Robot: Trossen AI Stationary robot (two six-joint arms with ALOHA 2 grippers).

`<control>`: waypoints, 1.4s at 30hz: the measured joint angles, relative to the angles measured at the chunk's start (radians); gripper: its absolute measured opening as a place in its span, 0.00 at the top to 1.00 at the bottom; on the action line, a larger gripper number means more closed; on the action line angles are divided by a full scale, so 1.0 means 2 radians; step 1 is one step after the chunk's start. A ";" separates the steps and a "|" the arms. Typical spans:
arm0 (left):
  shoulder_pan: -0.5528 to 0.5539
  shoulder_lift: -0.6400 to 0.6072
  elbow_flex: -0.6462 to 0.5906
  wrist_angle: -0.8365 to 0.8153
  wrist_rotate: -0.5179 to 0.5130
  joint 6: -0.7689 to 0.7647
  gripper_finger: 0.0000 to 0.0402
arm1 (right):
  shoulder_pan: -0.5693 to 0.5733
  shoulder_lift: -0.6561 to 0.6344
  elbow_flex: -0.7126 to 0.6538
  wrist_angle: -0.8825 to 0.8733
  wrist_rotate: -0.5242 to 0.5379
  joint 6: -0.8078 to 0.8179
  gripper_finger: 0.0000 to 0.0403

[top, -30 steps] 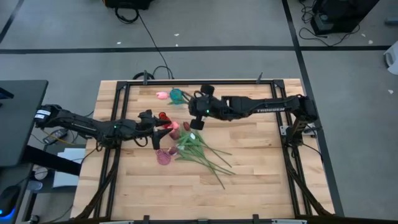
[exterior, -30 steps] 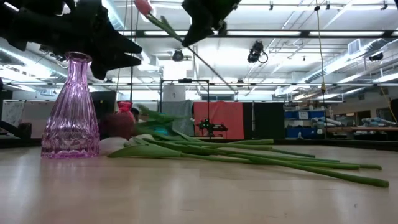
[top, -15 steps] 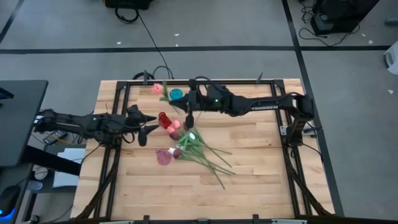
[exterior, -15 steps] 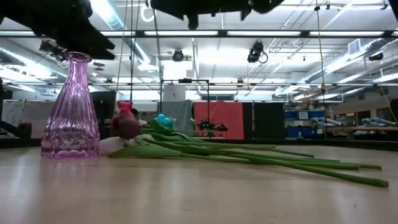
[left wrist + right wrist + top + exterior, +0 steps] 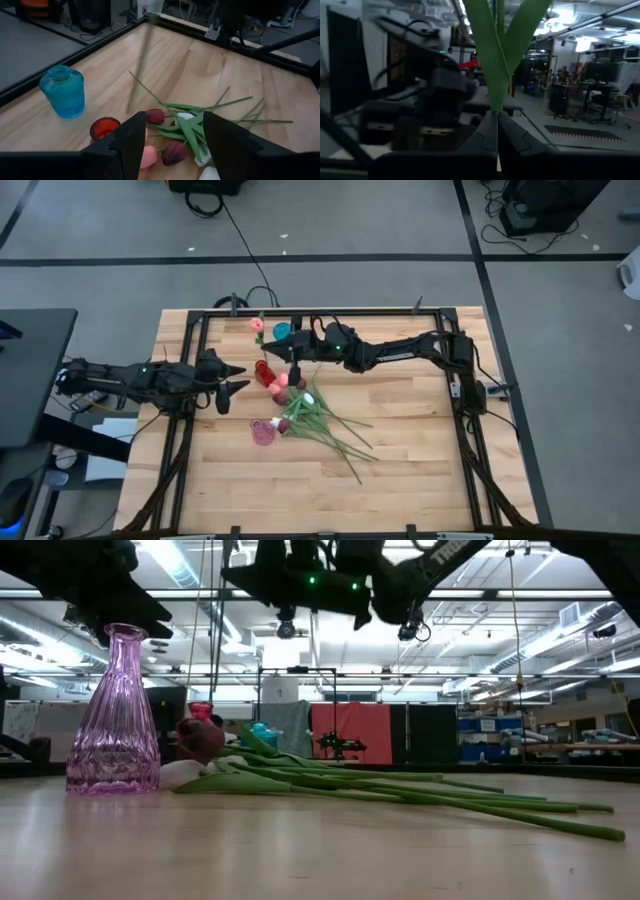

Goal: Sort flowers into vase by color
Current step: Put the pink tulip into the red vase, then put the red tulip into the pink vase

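Nearest the camera, the flowers [image 5: 318, 423] lie heaped mid-table beside the purple vase [image 5: 262, 432]. Left of them, the left gripper [image 5: 232, 377] hangs half open and empty, presumably waiting. Farther back, the right gripper [image 5: 297, 356] pinches a pink tulip [image 5: 257, 325] by its stem, apparently carrying it past the blue vase [image 5: 283, 332]. Its stem is blurred in the left wrist view.

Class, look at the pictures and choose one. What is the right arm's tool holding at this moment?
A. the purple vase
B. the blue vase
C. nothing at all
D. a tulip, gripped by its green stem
D: in the right wrist view the right tool is shut on a green stem with leaves, and the high view shows the pink tulip raised near the blue vase.
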 joint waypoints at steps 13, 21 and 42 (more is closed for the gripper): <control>-0.001 0.000 0.000 -0.001 0.004 -0.006 0.49 | -0.012 0.083 0.075 -0.005 -0.022 0.013 0.99; -0.001 0.000 0.000 -0.004 0.013 -0.007 0.49 | -0.012 0.062 0.076 -0.038 -0.022 0.001 0.99; -0.001 0.000 -0.010 -0.014 0.016 -0.022 0.49 | -0.020 0.003 0.076 -0.391 -0.023 -0.040 0.52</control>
